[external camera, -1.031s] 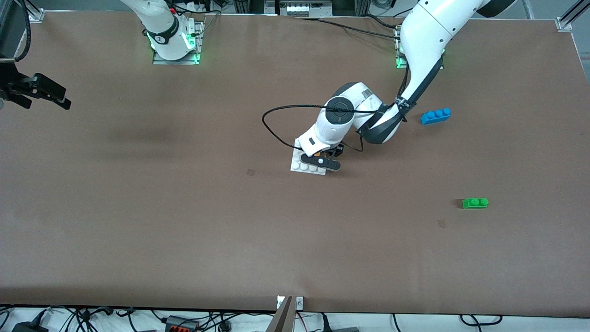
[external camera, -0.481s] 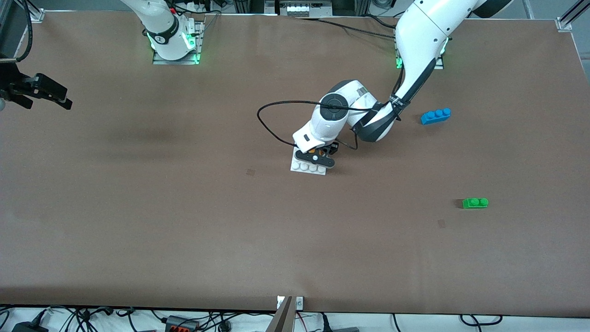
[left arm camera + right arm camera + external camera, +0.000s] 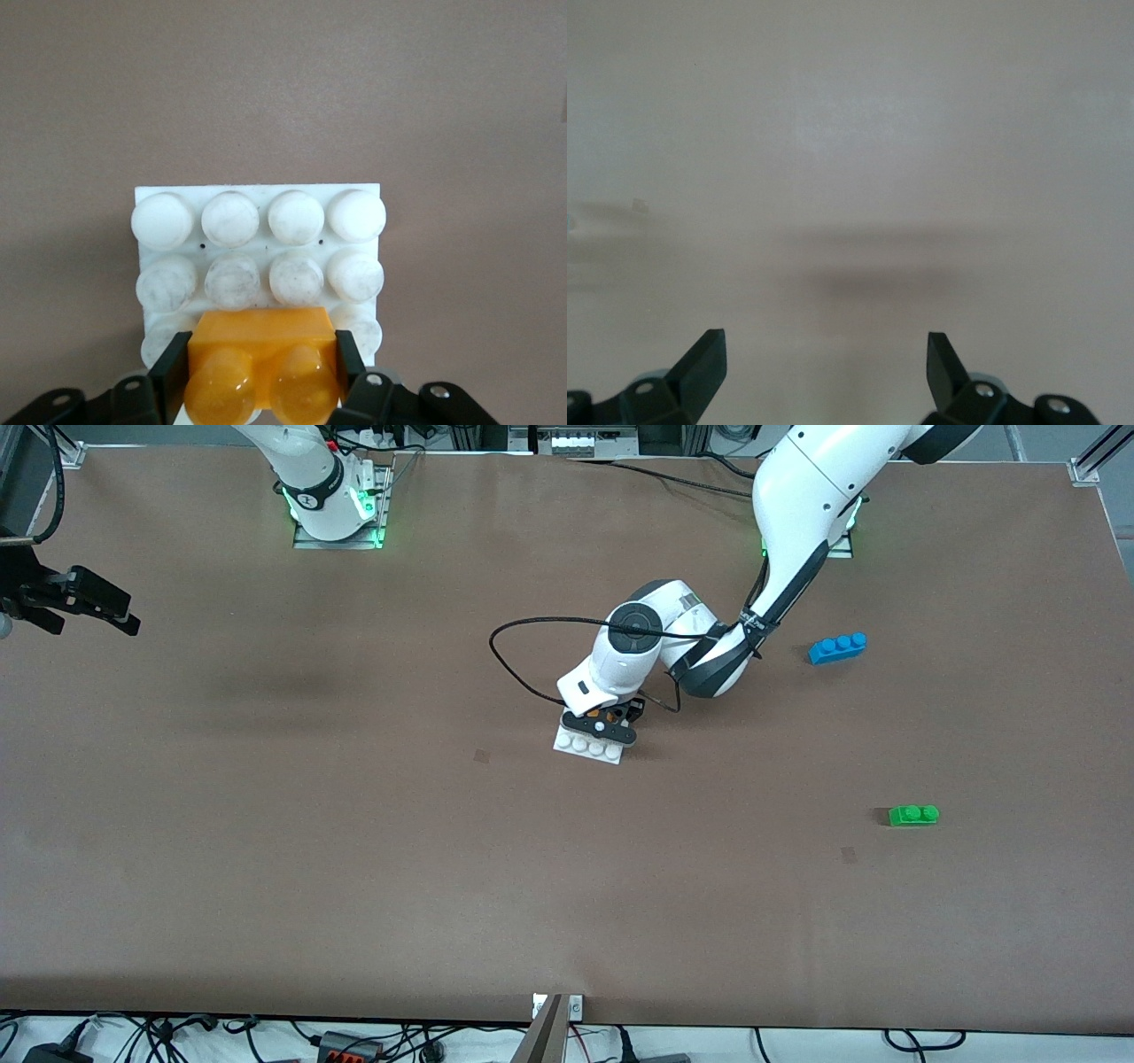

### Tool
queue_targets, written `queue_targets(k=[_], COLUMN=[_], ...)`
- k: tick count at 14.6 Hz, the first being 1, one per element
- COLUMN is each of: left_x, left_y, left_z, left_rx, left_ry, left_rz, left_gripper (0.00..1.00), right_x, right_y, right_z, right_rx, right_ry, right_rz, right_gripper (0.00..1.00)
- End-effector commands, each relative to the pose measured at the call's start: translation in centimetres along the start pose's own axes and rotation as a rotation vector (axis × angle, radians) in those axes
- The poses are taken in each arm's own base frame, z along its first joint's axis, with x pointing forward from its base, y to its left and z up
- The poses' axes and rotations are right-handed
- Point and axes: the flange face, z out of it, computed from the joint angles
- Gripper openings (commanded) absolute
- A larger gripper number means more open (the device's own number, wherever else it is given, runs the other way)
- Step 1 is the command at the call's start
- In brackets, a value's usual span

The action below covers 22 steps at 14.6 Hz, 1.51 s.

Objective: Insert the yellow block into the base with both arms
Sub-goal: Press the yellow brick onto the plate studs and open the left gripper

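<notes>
Orange-yellow block, white studded base, blue brick, green brick, brown table

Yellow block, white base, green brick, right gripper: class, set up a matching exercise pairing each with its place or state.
Things:
1. yellow block
2. base
3. green brick
4. right gripper

Places or states:
A. open, over bare table
B. lying alone, nearest the front camera
C. clamped in the left gripper
D. flat on the table under the left gripper

Pairs: 1-C, 2-D, 3-B, 4-A
</notes>
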Motion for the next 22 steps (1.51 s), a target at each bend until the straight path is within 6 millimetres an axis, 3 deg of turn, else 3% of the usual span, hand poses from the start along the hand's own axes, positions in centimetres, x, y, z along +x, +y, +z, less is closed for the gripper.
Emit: queue_targets(k=[1, 3, 4, 5, 7, 11, 13, 15, 17, 20, 22], left_x=[0.2, -0.3, -0.4, -0.1, 0.5, 4.0, 5.2, 7.1, 8.1, 7.8, 7.3], left_y=[0.6, 1.2, 1.5, 1.2, 0.8, -0.9, -3.5, -9.1, -15.1, -23.3, -27.7], left_z=[0.4, 0.8, 0.8, 0.4, -1.0, -7.6, -10.5, -13.3, -15.2, -18.0, -19.8], left_rx=[0.016, 0.024, 0.024, 0.027, 0.023, 0.114, 0.156, 0.159, 0.15, 0.164, 0.173], left_ry=[0.022, 0.018, 0.019, 0.023, 0.031, -0.044, -0.076, -0.056, -0.06, -0.081, -0.076], left_rz=[0.014, 0.027, 0.033, 0.034, 0.005, -0.049, -0.09, -0.135, -0.058, -0.061, -0.04], left_gripper=[0.5, 0.5, 0.6, 1.0, 1.0, 1.0, 1.0, 1.0, 1.0, 1.0, 1.0], right_x=[0.2, 0.2, 0.2, 0.2, 0.3, 0.3, 0.3, 0.3, 0.3, 0.3, 0.3], right_y=[0.1, 0.0, 0.0, 0.0, -0.1, -0.2, 0.0, -0.1, 0.1, 0.2, -0.1], right_z=[-0.4, -0.3, -0.3, -0.3, -0.3, -0.3, -0.3, -0.3, -0.4, -0.4, -0.4], right_rx=[0.01, 0.01, 0.01, 0.01, 0.01, 0.01, 0.01, 0.01, 0.006, 0.006, 0.006], right_ry=[0.007, 0.007, 0.007, 0.007, 0.007, 0.007, 0.007, 0.007, 0.009, 0.009, 0.009], right_rz=[-0.016, -0.016, -0.016, -0.017, -0.019, -0.021, -0.016, -0.016, -0.013, -0.011, -0.015], right_gripper=[1.0, 1.0, 1.0, 1.0, 1.0, 1.0, 1.0, 1.0, 1.0, 1.0, 1.0])
